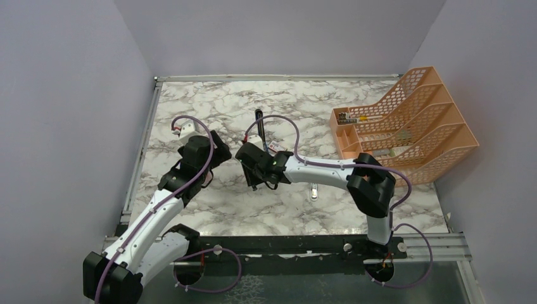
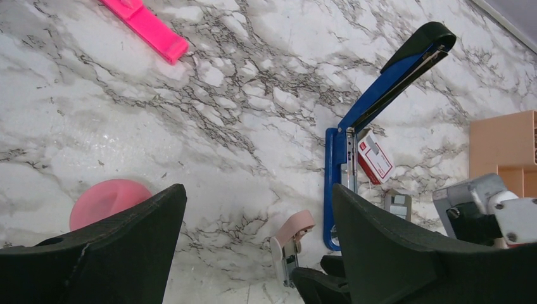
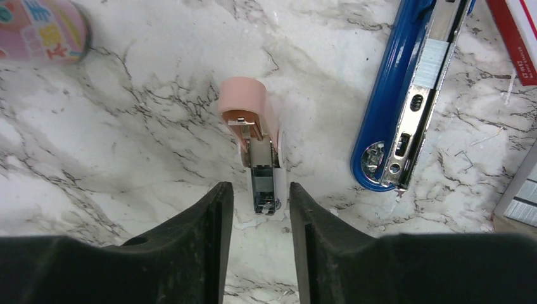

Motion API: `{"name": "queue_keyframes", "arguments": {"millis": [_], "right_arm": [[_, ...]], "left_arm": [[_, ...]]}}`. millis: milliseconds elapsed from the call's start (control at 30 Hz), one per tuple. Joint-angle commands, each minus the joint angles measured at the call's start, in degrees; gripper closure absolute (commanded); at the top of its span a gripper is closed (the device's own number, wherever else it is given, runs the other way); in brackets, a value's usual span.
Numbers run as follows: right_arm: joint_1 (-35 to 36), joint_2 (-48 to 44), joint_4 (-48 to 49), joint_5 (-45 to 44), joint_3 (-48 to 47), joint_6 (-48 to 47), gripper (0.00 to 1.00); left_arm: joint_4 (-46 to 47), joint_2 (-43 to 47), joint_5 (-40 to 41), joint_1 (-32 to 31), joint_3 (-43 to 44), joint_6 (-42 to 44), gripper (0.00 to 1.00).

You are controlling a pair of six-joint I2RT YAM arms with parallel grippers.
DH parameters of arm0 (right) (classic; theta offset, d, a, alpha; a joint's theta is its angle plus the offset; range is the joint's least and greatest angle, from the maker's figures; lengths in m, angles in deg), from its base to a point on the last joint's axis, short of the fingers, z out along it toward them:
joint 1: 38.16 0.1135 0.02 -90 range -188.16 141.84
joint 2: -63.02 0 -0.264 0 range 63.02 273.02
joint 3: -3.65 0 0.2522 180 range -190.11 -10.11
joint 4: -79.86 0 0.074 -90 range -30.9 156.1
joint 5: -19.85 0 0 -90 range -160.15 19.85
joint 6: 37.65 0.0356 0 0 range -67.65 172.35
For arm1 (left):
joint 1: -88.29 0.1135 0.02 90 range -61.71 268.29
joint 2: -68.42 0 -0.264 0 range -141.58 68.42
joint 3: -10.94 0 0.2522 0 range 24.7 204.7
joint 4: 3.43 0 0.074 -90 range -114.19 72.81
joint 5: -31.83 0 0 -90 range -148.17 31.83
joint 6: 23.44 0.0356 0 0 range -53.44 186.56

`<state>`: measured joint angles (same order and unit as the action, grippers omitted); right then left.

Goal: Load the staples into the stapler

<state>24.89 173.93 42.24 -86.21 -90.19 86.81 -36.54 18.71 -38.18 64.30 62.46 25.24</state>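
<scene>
Fingers of the left hand point(image 2: 256, 202) stand wide apart over the table point(image 2: 126, 114), with nothing between them. Further right, the right hand point(image 3: 259, 190) is only narrowly parted, its tips flanking the near end of a small pink-and-white piece point(image 3: 244, 104) without clearly clamping it. Right again lies the stapler point(image 3: 396, 95), opened, rail up, its long axis running away from that hand. The staples point(image 3: 519, 196) sit just beyond it, so the right arm is nearer.
</scene>
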Motion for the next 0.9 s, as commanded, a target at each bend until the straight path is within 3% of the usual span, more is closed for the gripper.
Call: {"name": "queue_keyframes", "arguments": {"millis": [0, 133, 267, 600, 867], "right_arm": [[0.28, -2.48, -1.04, -2.40, -3.07, -0.91, 0.55], [-0.03, -0.65, -2.50, -2.90, -6.66, -1.27, 0.41], [-0.12, 1.57, -3.39, -3.41, -10.02, -1.99, 0.35], [-1.58, 7.17, -7.22, -5.02, -16.39, -2.98, 0.38], [-2.61, 9.89, -7.07, -2.63, -17.89, -5.31, 0.46]], "left_arm": [[0.29, 1.59, -2.64, 0.42, -0.36, -0.02, 0.16], [-3.30, 2.99, -4.03, 0.43, 0.15, -0.89, 0.22], [-5.46, 4.66, -7.79, 0.43, -0.41, -2.17, 0.32], [-7.99, 4.46, -13.70, 0.43, -0.72, -2.63, 0.53], [-7.92, 1.52, -10.61, 0.43, -1.51, -4.10, 0.59]]}}
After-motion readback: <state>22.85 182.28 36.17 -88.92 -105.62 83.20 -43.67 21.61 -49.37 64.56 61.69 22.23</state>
